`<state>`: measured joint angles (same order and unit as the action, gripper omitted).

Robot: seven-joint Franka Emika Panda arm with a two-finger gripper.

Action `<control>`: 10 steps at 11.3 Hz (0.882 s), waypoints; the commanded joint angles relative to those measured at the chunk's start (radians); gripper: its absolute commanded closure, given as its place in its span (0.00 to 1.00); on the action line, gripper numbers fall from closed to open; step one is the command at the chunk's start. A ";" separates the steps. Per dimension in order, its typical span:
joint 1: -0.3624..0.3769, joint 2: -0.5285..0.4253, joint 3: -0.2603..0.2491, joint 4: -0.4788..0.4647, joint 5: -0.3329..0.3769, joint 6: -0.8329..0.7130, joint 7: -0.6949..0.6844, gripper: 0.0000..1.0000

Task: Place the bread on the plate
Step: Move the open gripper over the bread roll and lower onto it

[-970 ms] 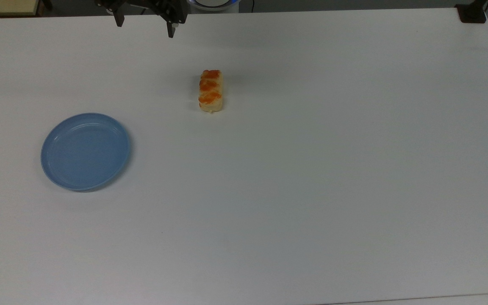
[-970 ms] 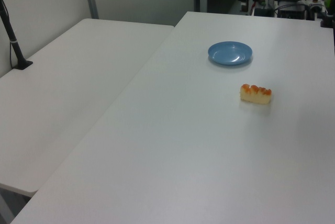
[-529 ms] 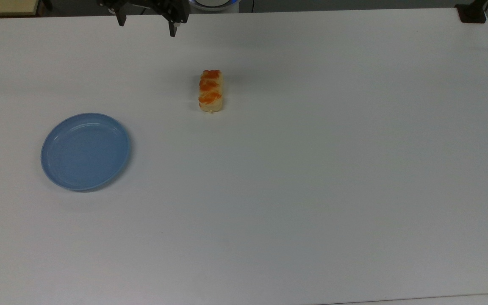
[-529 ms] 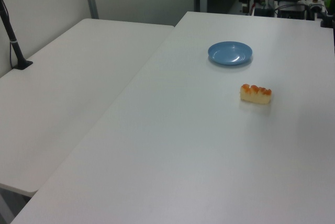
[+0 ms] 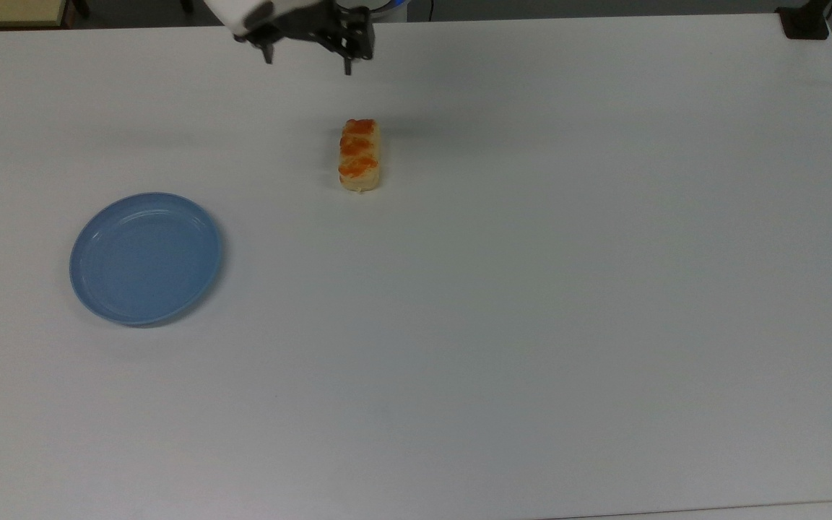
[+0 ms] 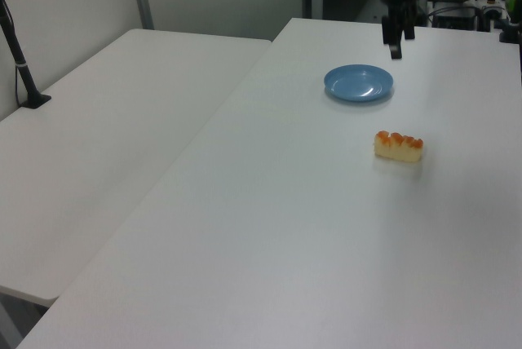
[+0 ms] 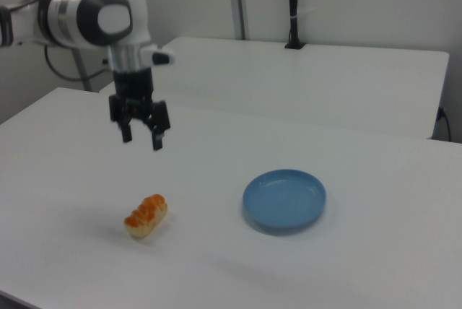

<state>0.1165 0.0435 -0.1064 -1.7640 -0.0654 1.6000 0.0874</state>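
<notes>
White table [image 5: 531,325]: bread [image 5: 359,155], plate [image 5: 146,258] apart; gripper [image 7: 141,139] jaws open, empty, above.

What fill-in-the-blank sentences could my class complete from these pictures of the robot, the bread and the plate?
1. The bread lies on the ____, not on the plate.
2. The plate's colour is ____.
3. The gripper hangs in the air with its fingers ____.
4. In the top view, the plate lies to the ____ of the bread.

Missing words: table; blue; open; left
</notes>
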 commanded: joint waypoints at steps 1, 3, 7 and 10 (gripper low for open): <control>0.078 -0.044 -0.007 -0.236 -0.002 0.170 0.035 0.00; 0.107 0.004 -0.007 -0.294 -0.002 0.289 0.103 0.00; 0.107 0.090 -0.006 -0.340 -0.025 0.411 0.103 0.06; 0.107 0.150 0.011 -0.348 -0.050 0.460 0.103 0.30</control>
<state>0.2145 0.1720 -0.1040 -2.0915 -0.0841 2.0147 0.1691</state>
